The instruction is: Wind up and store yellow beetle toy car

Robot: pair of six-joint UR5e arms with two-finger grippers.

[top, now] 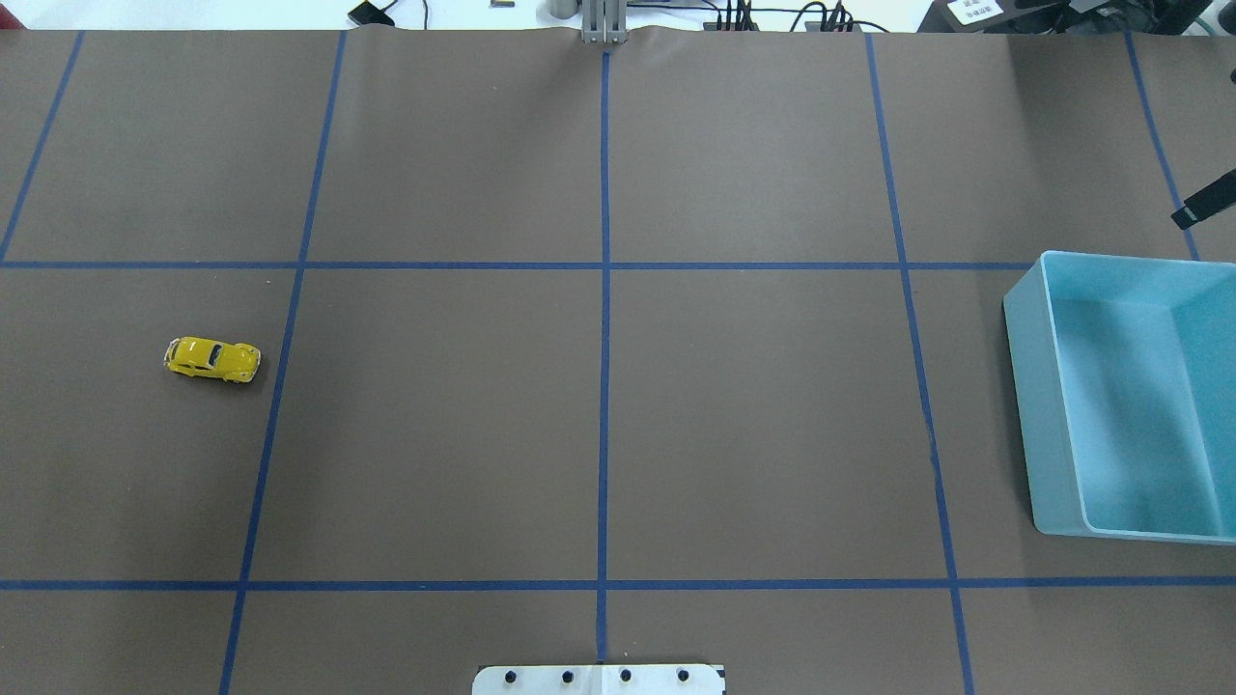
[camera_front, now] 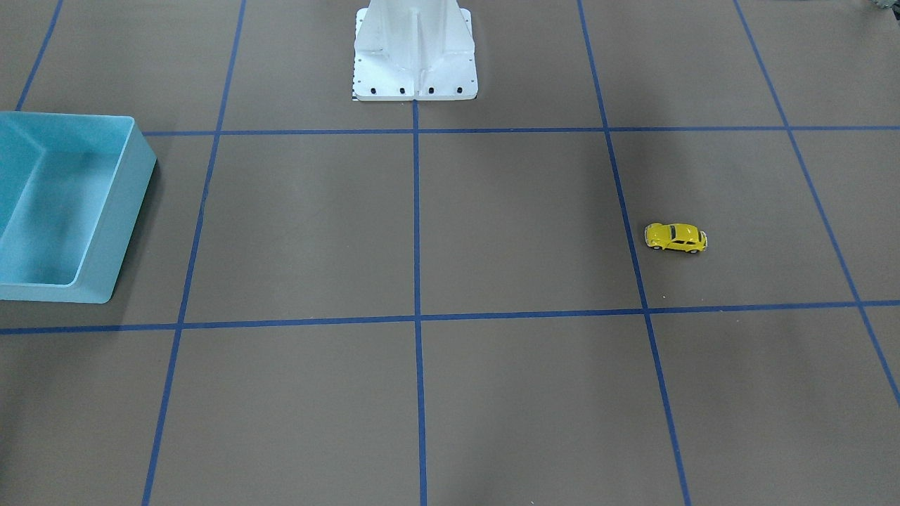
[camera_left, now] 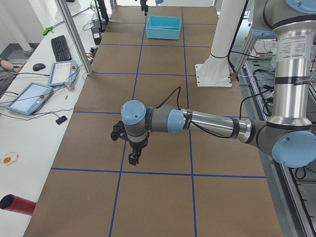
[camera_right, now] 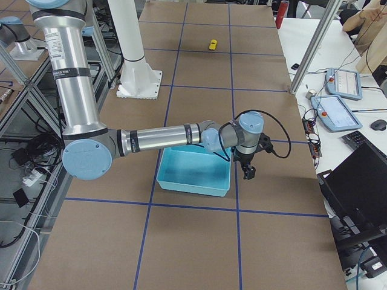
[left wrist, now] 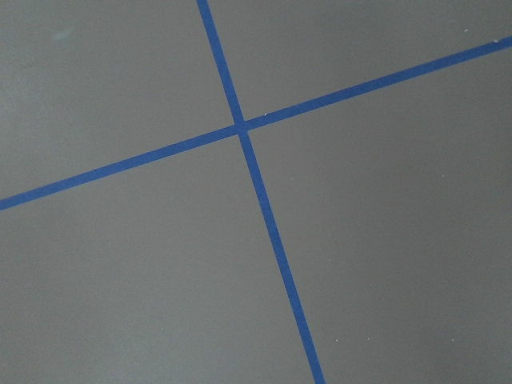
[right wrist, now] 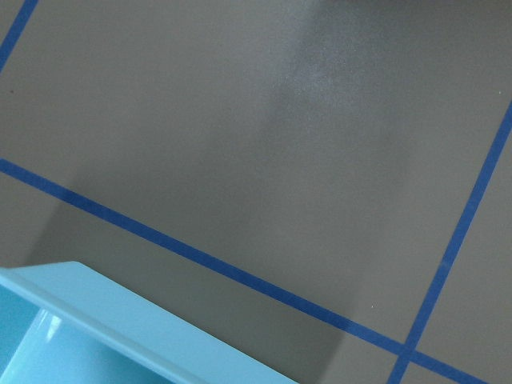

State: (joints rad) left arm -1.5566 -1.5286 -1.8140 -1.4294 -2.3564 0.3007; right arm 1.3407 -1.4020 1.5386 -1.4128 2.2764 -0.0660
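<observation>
The yellow beetle toy car (camera_front: 676,237) stands on its wheels on the brown table, alone on my left side (top: 212,358), and shows small and far in the exterior right view (camera_right: 213,44). The light blue bin (camera_front: 130,211) is empty and stands at my far right (top: 1043,405) (camera_right: 193,183); its rim shows in the right wrist view (right wrist: 120,308). My left gripper (camera_left: 133,158) hangs above a tape crossing, away from the car; I cannot tell whether it is open or shut. My right gripper (camera_right: 248,173) hangs just beyond the bin's far side; I cannot tell its state.
The white robot base (camera_front: 415,63) stands at the table's middle edge. Blue tape lines grid the mat. An operators' desk with tablets (camera_left: 29,96) and a keyboard (camera_left: 60,47) runs along the far side. A red cylinder (camera_left: 17,205) lies there.
</observation>
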